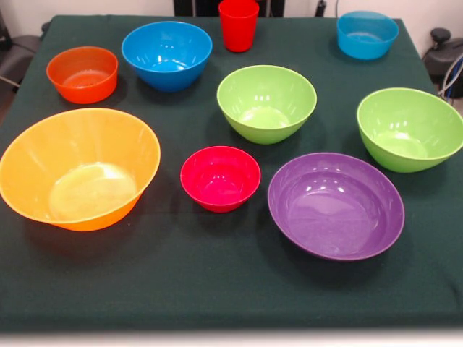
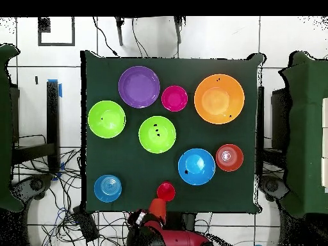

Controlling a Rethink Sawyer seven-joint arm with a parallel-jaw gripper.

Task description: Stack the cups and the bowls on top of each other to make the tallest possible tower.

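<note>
Nearest us, the wide glossy purple plastic bowl (image 1: 336, 205) is sitting beside the small crimson bowl (image 1: 220, 178); nothing is stacking yet on the dark green tablecloth (image 1: 217, 289). Overhead, the tapered red plastic cup (image 2: 166, 191) is risking a knock from the arm (image 2: 155, 214) just beside it; its gripper is set to closed. Cables are trailing over the tiled floor (image 2: 211, 38).

1. The arm (image 2: 168, 232) is partly out of view in the overhead view; its gripper is set to closed.
2. The red cup (image 1: 239, 24) is cut by the front view's top edge.
3. No orange cup is visible.
</note>
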